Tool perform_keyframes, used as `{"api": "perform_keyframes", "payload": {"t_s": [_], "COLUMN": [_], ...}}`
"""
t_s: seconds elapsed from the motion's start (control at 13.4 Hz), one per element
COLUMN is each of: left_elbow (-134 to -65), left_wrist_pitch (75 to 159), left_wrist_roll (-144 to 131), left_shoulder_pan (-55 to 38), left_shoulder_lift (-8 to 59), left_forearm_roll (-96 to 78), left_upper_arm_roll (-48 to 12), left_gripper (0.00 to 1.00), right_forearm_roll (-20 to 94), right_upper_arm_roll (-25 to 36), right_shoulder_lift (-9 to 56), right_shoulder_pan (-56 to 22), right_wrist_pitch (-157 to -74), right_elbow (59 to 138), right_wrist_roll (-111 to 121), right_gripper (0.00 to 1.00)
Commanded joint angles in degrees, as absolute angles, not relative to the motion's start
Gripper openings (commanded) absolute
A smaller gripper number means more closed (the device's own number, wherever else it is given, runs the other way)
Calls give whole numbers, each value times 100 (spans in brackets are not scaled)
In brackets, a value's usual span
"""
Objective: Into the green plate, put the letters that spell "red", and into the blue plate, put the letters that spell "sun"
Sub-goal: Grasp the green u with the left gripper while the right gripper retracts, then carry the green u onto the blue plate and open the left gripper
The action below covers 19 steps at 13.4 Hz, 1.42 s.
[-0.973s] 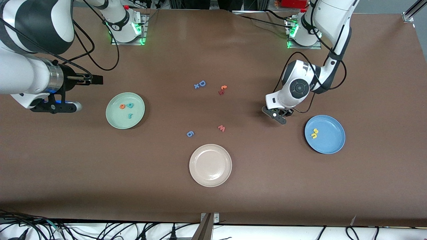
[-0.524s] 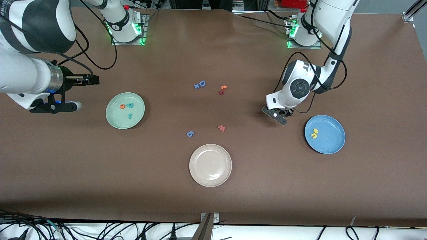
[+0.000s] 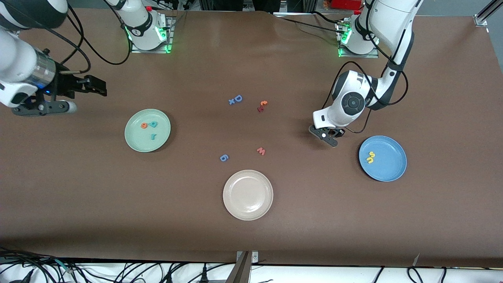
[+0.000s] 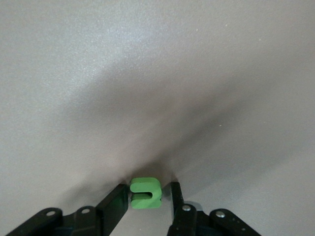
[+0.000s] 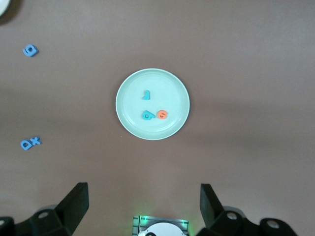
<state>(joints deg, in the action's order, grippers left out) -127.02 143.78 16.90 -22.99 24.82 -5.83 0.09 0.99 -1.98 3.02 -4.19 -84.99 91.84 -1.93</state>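
The green plate (image 3: 137,138) (image 5: 132,88) holds the orange "e" (image 3: 144,125), the teal "d" (image 3: 154,124) and the teal "r" (image 3: 153,136). Two yellow letters (image 3: 370,157) lie in the blue plate (image 3: 390,165). My left gripper (image 3: 328,138) (image 4: 147,189) is down on the table beside the blue plate. The green "n" (image 4: 145,192) lies between its fingers; one finger touches it and a thin gap shows at the other. My right gripper (image 3: 100,87) (image 5: 142,189) hangs wide open and empty above the table near the green plate, toward the right arm's end.
A beige plate (image 3: 247,208) sits nearest the front camera. Loose letters lie mid-table: blue "D" and "x" (image 3: 235,99), orange "t" (image 3: 262,105), pink "w" (image 3: 261,151), blue "g" (image 3: 224,158). The right arm's base (image 5: 160,227) shows under its gripper.
My right arm has drawn back from the green plate toward its own end of the table and toward the bases. My left gripper has stayed in place on the table.
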Motion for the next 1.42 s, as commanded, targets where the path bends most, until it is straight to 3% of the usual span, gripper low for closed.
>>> {"api": "perform_keyframes", "payload": {"t_s": [0.0, 0.37, 0.67, 1.35], "left_elbow": [-12841, -12841, -12788, -12287], "left_wrist_pitch": [14493, 14493, 14423, 13887], "left_wrist_roll": [1731, 1810, 2003, 3953], "left_shoulder_pan": [-2382, -2356, -2303, -2110], "left_shoulder_lift": [2443, 2417, 2320, 2197], "left_forearm_roll": [-782, -765, -729, -782], "left_upper_arm_roll": [35, 35, 105, 1335], "left_gripper": [38, 26, 22, 21], "right_forearm_roll": [-9, -114, -334, -9], "right_upper_arm_roll": [-580, -571, -554, -360], "right_shoulder_lift": [-70, -219, -501, -53], "right_shoulder_pan": [148, 255, 237, 211], "right_wrist_pitch": [-8692, -8754, -9430, -9036], "right_elbow": [9475, 9632, 10160, 9510], "right_wrist_roll": [-106, -149, -115, -70], "right_gripper": [100, 100, 100, 100]}}
